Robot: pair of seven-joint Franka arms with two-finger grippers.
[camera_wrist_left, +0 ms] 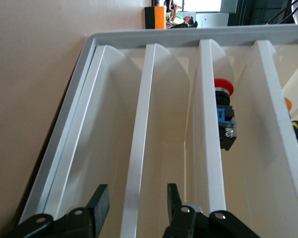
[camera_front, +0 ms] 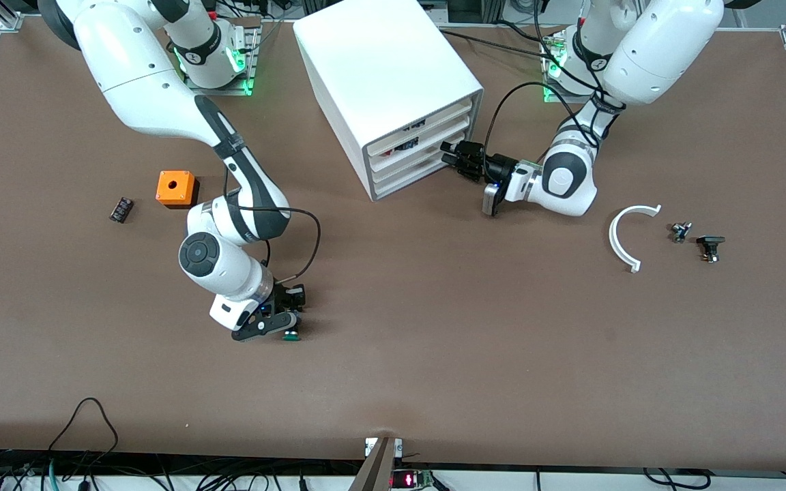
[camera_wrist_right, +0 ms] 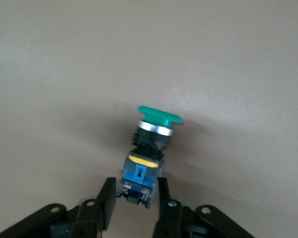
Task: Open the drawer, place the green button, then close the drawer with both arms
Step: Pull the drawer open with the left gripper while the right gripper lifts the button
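The green-capped button (camera_front: 290,335) lies on its side on the brown table, nearer the front camera than the orange box. In the right wrist view the button (camera_wrist_right: 151,148) has its blue base between my right gripper's fingers. My right gripper (camera_front: 288,323) (camera_wrist_right: 135,191) is low at the table and open, one finger on each side of that base. The white four-drawer cabinet (camera_front: 379,68) stands at the table's middle back. My left gripper (camera_front: 446,155) (camera_wrist_left: 136,203) is open at the cabinet's front, its fingers straddling the lip of a plain white lower drawer (camera_wrist_left: 139,148) (camera_front: 406,166), which is closed.
An orange box (camera_front: 176,188) and a small black chip (camera_front: 121,209) lie toward the right arm's end. A white curved piece (camera_front: 621,239) and two small dark parts (camera_front: 681,232) (camera_front: 710,247) lie toward the left arm's end. A red-capped button (camera_wrist_left: 222,87) shows in an upper drawer.
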